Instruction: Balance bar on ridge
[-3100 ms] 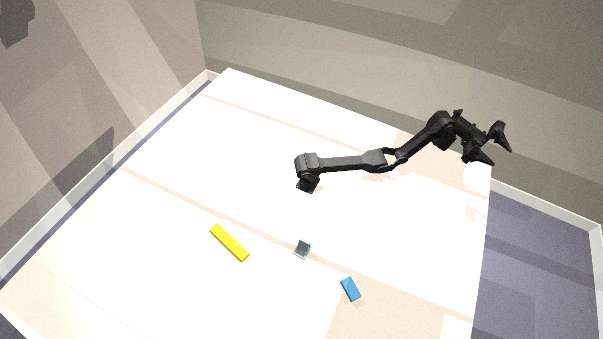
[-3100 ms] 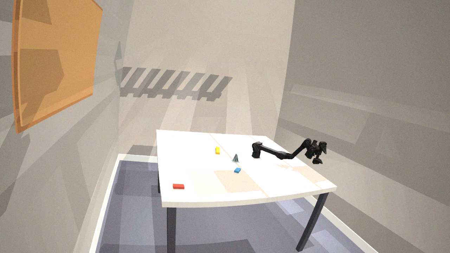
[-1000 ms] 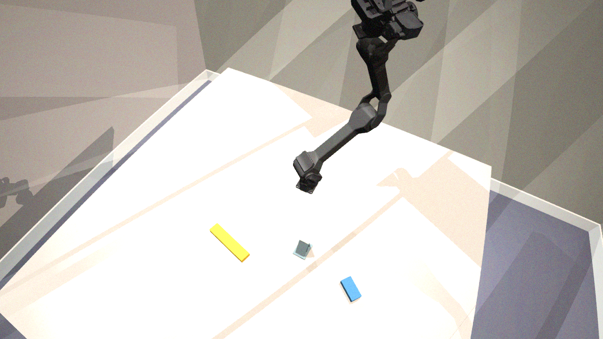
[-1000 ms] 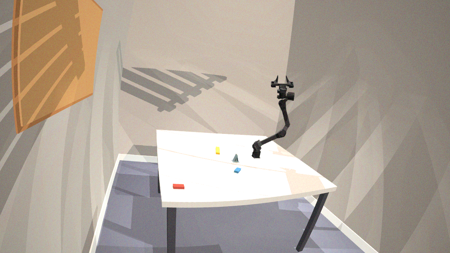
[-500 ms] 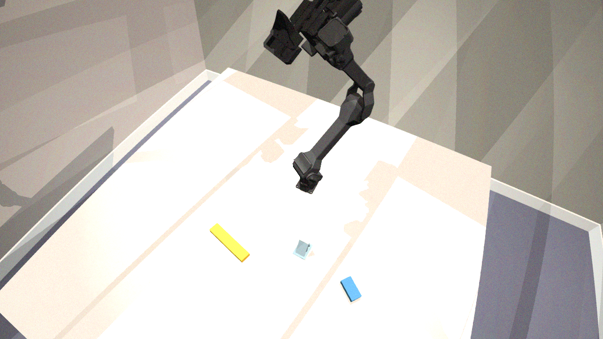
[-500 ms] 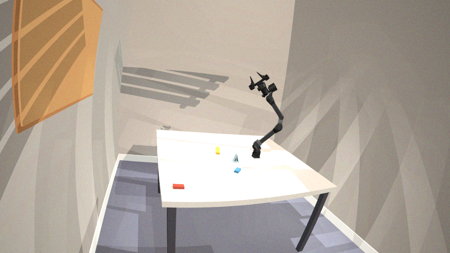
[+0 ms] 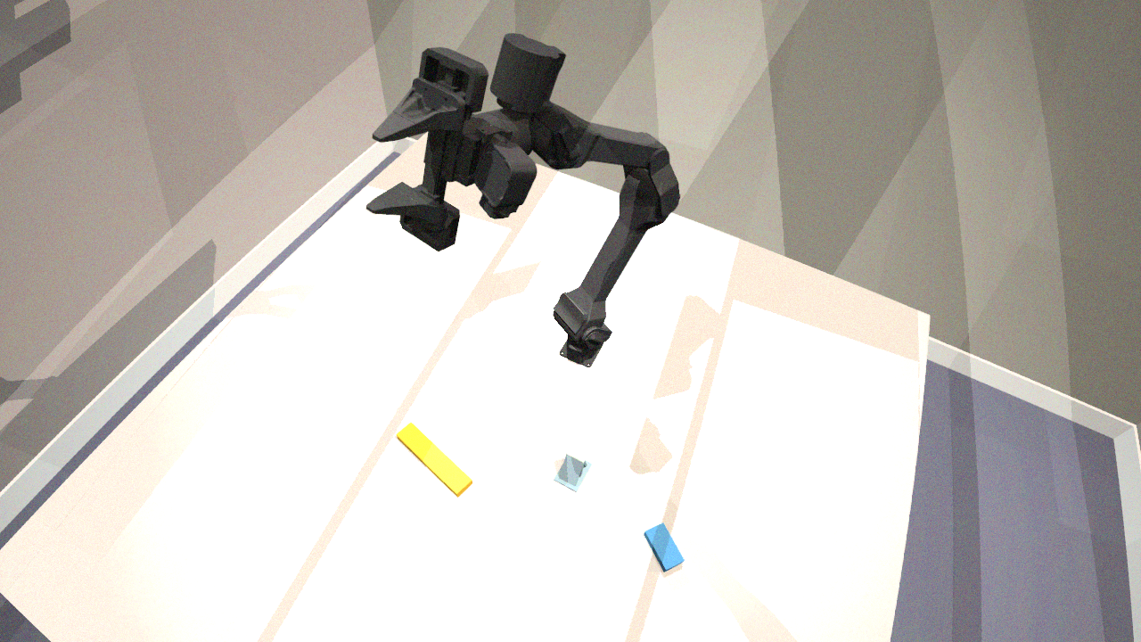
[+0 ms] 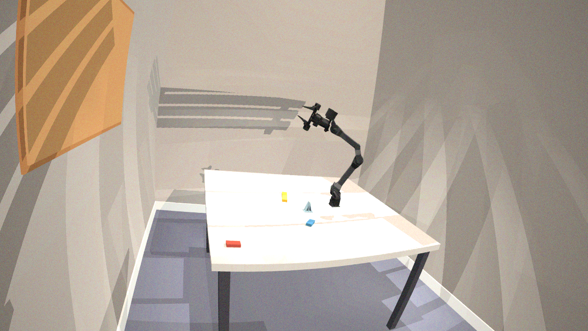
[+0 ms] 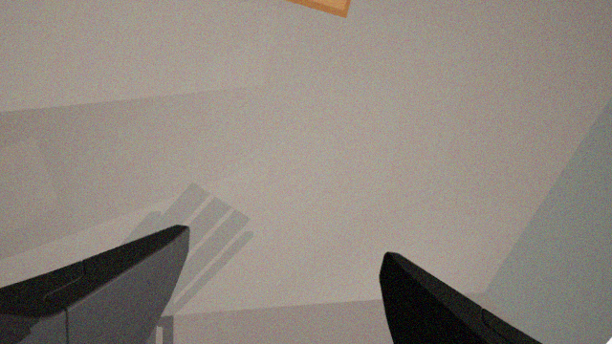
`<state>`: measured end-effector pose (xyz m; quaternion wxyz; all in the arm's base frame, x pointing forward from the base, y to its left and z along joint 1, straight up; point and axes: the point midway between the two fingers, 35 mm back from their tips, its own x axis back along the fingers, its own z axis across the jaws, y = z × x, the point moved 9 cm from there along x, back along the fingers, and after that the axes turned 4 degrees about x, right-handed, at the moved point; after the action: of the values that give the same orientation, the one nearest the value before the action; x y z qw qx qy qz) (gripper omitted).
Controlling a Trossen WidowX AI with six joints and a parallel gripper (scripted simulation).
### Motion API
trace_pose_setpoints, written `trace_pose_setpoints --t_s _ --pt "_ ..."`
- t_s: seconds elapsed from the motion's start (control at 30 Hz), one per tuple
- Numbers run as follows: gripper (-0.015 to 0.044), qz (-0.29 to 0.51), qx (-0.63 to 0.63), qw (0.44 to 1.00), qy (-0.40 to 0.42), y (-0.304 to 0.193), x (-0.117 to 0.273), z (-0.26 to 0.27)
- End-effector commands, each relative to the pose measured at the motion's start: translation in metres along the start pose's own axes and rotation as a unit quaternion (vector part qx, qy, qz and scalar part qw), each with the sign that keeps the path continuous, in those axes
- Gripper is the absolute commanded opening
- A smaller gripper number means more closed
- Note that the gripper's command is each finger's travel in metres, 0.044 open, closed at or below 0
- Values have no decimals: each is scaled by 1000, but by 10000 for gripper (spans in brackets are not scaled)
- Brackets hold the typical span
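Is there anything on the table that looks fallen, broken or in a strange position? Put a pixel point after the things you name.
Nothing stands out. The yellow bar [image 7: 434,459] [image 8: 284,196], blue block [image 7: 663,547] [image 8: 310,222] and red block [image 8: 233,244] lie flat; the ridge [image 7: 573,472] [image 8: 308,207] stands upright.

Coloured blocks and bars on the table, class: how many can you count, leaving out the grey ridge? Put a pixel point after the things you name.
3: the yellow bar [image 7: 434,459] [image 8: 284,196] beyond the ridge [image 7: 572,473] [image 8: 308,207], the blue block [image 7: 663,547] [image 8: 310,222] nearer, and the red block [image 8: 233,244] by the near-left corner, all in the exterior view.

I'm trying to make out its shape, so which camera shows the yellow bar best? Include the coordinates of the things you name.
The top view: the yellow bar [image 7: 434,459] [image 8: 284,196] lies there in full length, uncovered. The exterior view shows it small and foreshortened; the wrist view doesn't show it.
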<state>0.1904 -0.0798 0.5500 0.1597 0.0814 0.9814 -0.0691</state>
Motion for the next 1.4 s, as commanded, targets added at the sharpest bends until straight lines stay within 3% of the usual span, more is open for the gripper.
trace_pose_setpoints --t_s 0.0,0.67,1.37 --pt "315 9 -22 997 69 -4 -19 34" --pt "315 26 -86 912 401 4 -61 192" --pt "315 -8 -67 686 724 39 -35 330"
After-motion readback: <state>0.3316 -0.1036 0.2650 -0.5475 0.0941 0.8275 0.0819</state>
